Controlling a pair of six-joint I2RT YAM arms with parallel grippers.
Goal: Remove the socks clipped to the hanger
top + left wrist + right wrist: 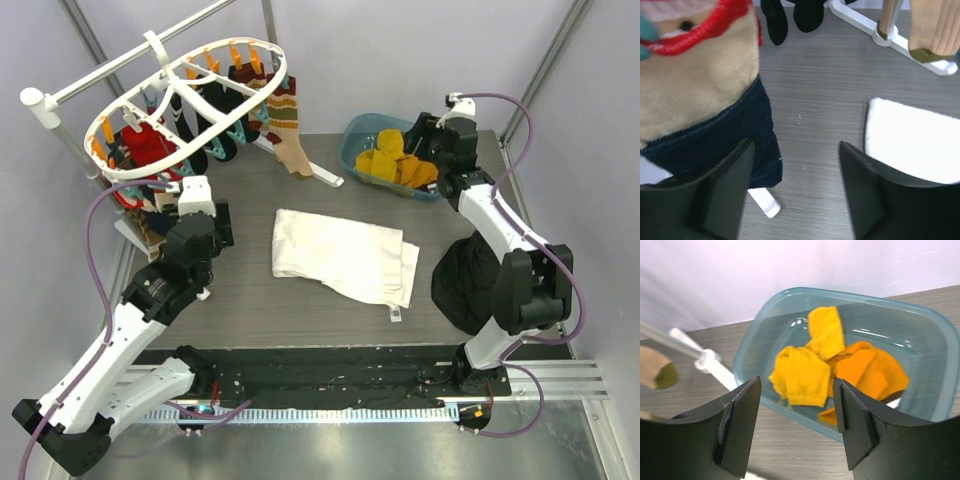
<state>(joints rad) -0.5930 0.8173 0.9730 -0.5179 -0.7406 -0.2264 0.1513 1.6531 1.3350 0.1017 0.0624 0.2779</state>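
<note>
Hanger (186,77): white plastic oval w/ cross-ribs, orange and teal clips round the rim, hung from a white pole (130,62) at the table's far-left corner. Socks still clipped on: brown-and-cream striped sock (283,105), ribbed tan sock (298,155), black socks (215,132), red socks (150,142). Mustard socks (805,372) lie crumpled in a translucent teal basin (920,315) (far right, soft knit, no clips).

Left gripper (795,150) sits raised by the hanger, jaws wide apart, nothing btwn them; a fuzzy tan sock (695,85) w/ navy cuff and red trim hangs just beside one finger. Right gripper (797,385) hangs over the basin, jaws apart, empty.

Folded white cloth (345,255) lies mid-table.
</note>
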